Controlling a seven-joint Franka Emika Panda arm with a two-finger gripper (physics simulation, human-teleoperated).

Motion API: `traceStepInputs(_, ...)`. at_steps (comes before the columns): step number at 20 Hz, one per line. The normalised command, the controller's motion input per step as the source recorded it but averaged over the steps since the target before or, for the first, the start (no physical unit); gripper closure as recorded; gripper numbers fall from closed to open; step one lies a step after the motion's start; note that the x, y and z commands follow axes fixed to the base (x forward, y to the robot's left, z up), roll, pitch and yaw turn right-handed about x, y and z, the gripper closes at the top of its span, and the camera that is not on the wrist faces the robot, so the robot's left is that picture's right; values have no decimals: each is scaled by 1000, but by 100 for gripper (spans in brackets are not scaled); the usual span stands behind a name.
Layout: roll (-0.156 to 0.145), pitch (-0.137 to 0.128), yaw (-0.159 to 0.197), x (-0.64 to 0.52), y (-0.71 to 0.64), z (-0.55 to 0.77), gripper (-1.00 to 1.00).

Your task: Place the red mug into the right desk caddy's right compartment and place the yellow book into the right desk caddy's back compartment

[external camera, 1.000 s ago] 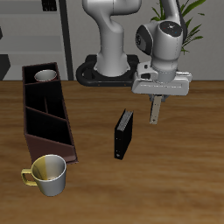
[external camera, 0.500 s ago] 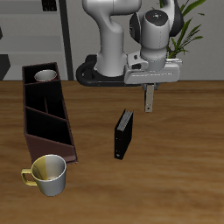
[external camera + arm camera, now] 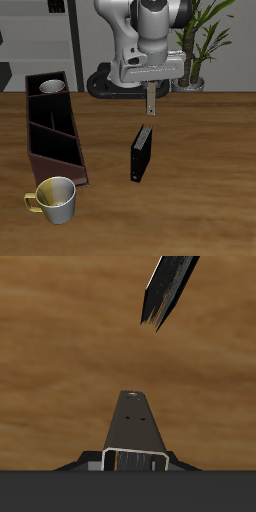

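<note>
— Where's the black book (image 3: 150, 102)?
— Well clear of the caddy (image 3: 58, 165), standing upright on the desk (image 3: 205, 205), with the pincer (image 3: 150, 90) not touching it.
— Handling?
— Probably light, stiff and slick. It may swivel, so hold it squarely.

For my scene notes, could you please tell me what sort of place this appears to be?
Probably a simulated office or study desk: a wooden table holding a compartmented desk caddy, an upright black book and a yellow-and-white mug, with a potted plant behind.
</note>
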Motion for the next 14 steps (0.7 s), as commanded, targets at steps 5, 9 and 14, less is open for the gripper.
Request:
traceStepInputs(5,-26,-5,38,21,-519,201,100)
traceStepInputs(9,-100,-55,37,-43,-745,251,100)
traceStepInputs(14,-45,-10,16,-29,-275,176,100)
